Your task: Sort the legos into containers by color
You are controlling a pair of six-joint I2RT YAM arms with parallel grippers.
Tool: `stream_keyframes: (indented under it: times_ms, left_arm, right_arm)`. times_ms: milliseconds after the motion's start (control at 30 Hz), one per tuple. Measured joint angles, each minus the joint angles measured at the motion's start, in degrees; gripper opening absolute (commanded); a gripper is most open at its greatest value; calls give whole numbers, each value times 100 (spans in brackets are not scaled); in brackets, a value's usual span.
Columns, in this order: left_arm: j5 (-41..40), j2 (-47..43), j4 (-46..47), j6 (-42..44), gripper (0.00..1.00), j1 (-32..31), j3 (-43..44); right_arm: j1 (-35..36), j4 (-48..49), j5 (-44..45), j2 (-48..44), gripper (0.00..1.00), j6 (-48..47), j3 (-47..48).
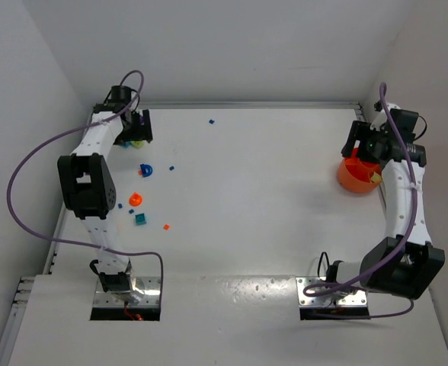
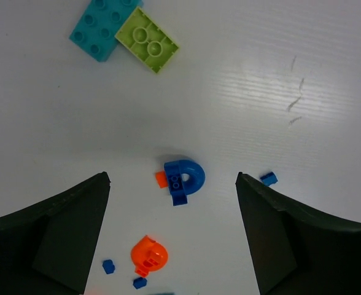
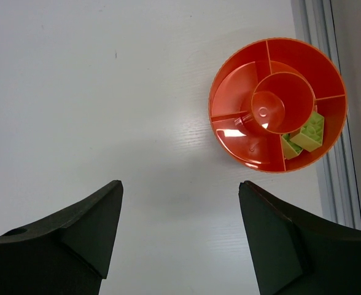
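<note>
The legos are mostly bunched on the left side of the white bench point(image 1: 270, 221). There's a blue arch-shaped plastic piece point(image 2: 185, 177) with a tiny orange-red brick point(image 2: 161, 179) touching its side. An orange rounded plastic piece point(image 2: 148, 255) sits nearer the arm, with small blue bricks point(image 2: 268, 179) scattered around. A teal studded brick point(image 2: 100, 26) is butted against a lime studded brick point(image 2: 148, 40) up near the far-left corner, and a lone blue speck point(image 1: 211, 120) lies close to the back wall.

The round orange plastic bowl with divided compartments point(image 3: 242, 80) is way over on the right, just beside the bench's side rail. It has lime bricks point(image 3: 312, 130) in one outer compartment, so I'd guess lime goes there.

The left arm's fingers point(image 2: 64, 239) are spread wide and holding nothing. They hang beyond the blue arch, probably lining up a pick. The right arm's fingers point(image 3: 291, 246) are wide and empty too, hovering beside the bowl rather than over it.

Room-wise, the middle of the bench is bare, so carrying stuff across looks easy. The tight spots are the teal/lime pair near the left wall and the bowl hugging the right edge. That orange-red brick touching the arch could get dragged along in a grab.
</note>
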Motion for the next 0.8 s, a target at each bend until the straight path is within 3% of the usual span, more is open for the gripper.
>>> stream_keyframes:
  times_ms: [67, 367, 800]
  left_arm:
    - [-249, 76, 31, -374, 100, 0, 50]
    - [-579, 800, 118, -1685, 100, 111, 601]
    - [-1108, 1849, -28, -2315, 96, -195, 1565]
  right_arm:
    - [0, -4, -20, 9, 76, 2, 0]
    - [0, -35, -31, 48, 76, 24, 0]
    - [0, -129, -63, 201, 76, 24, -2]
